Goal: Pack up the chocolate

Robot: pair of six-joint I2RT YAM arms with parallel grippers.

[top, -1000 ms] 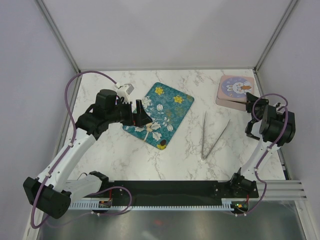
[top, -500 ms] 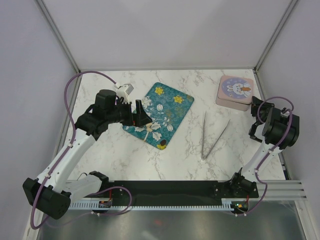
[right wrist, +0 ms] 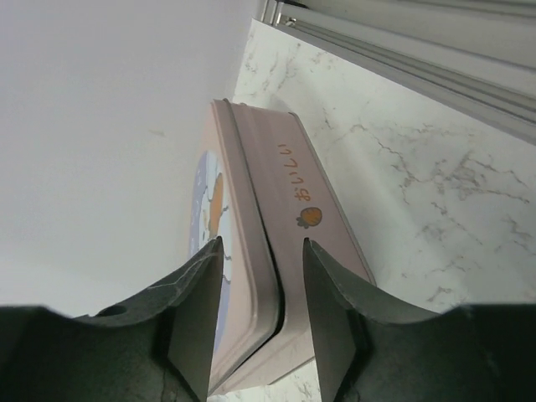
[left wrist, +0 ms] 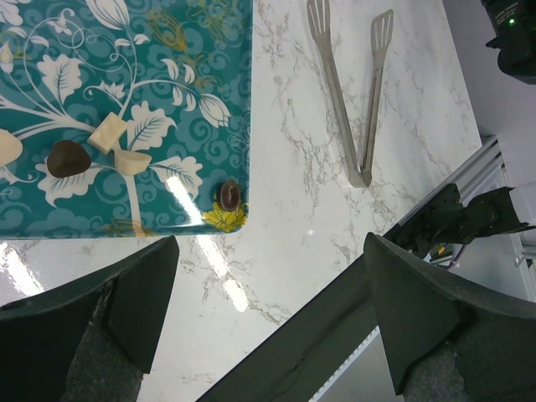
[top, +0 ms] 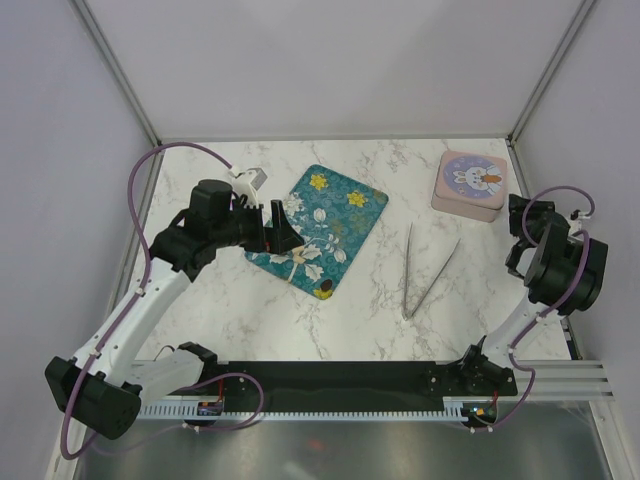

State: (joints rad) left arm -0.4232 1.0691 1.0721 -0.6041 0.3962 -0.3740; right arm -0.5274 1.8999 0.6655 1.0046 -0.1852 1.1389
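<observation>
The teal flowered tray [top: 322, 222] lies at the table's middle left. It carries small chocolates: a dark one [left wrist: 68, 157], three pale ones [left wrist: 108, 132] and a dark one near its corner [left wrist: 229, 193], which also shows in the top view [top: 326, 291]. My left gripper [top: 279, 232] hangs open and empty over the tray's left edge, jaws wide apart [left wrist: 268, 335]. The pink bunny tin [top: 471, 184] stands at the back right, its lid closed. My right gripper [top: 522, 236] is open just right of the tin, facing its side [right wrist: 261, 335], not touching it.
Metal tongs [top: 425, 268] lie between the tray and the tin, also seen in the left wrist view [left wrist: 352, 92]. Frame posts and walls enclose the back and sides. A black rail [top: 340, 378] runs along the near edge.
My right gripper has drawn back from the pink tin toward the right and near side. The left arm and the tray have not moved.
</observation>
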